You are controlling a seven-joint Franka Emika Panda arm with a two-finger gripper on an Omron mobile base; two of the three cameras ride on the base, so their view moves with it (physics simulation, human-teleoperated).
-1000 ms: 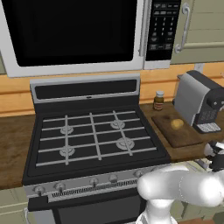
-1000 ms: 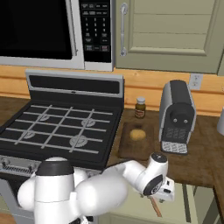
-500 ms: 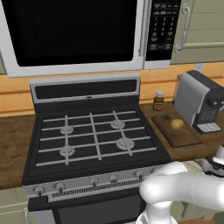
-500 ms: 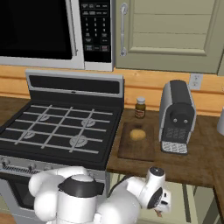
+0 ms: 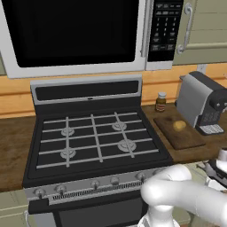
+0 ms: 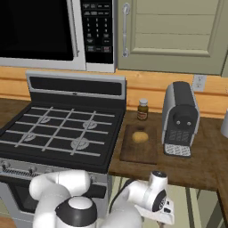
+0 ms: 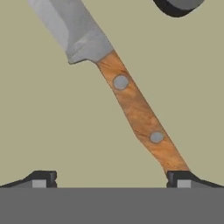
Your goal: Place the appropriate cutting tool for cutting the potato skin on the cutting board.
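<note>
Gas stove (image 6: 62, 133) at the left of the desk (image 6: 205, 164). Right of it, dark cutting board (image 6: 139, 144) near the desk's front edge, carrying the potato (image 6: 140, 137); spice jar (image 6: 142, 109) behind, coffee machine (image 6: 180, 119) just beside. Hanging low before the desk front, end effector (image 7: 111, 178) spread wide, empty. Beyond its tips, wooden-handled knife (image 7: 109, 74) lying aslant, handle end touching one fingertip (image 7: 178, 178).

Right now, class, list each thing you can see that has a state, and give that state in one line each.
Knife: lying flat on a pale surface, not gripped.
Gripper: open, fingertips spread, one at the handle's end.
Potato: resting on the cutting board.
Cutting board: flat on the counter, no tool on it.
Jar: upright, lidded.
</note>
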